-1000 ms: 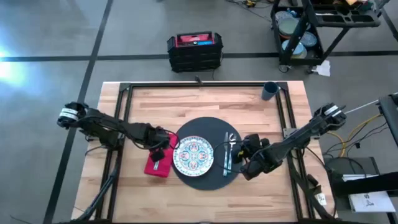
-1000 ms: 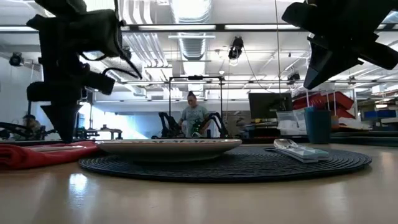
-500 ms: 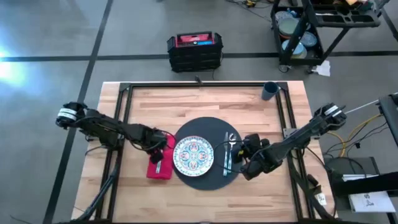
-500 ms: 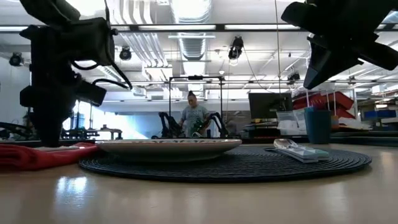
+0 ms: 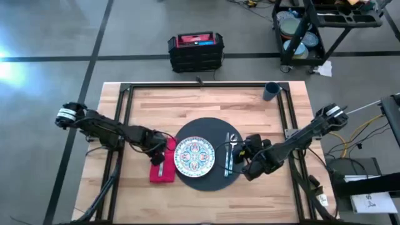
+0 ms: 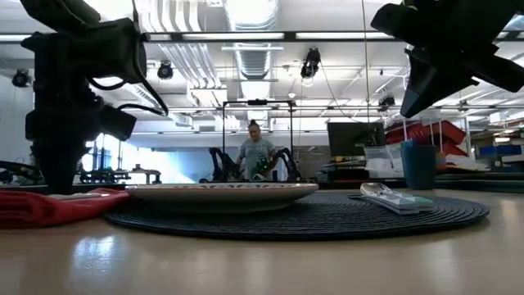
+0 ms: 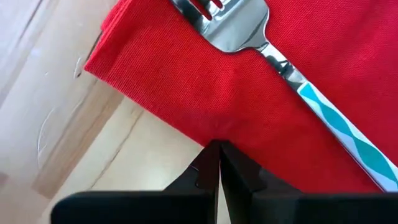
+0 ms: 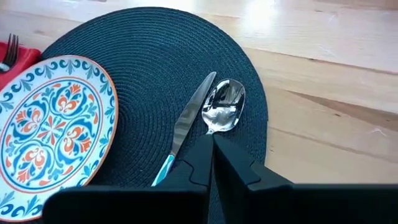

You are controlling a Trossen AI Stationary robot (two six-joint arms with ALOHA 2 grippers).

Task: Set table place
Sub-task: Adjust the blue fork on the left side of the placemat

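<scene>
Silver fork with teal handle [image 7: 292,74] lies on the red cloth napkin [image 5: 162,169], just beyond the left end effector [image 7: 219,163], its fingers together.

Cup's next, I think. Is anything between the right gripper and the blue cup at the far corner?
Nothing visible. The right gripper hangs at the mat's right edge, beside the knife and spoon. Only bare table and the black rail by the blue cup lie between.

Woven matt red napkin [image 7: 186,81], glossy metal fork [image 7: 239,28], seemingly plastic-handled.
</scene>
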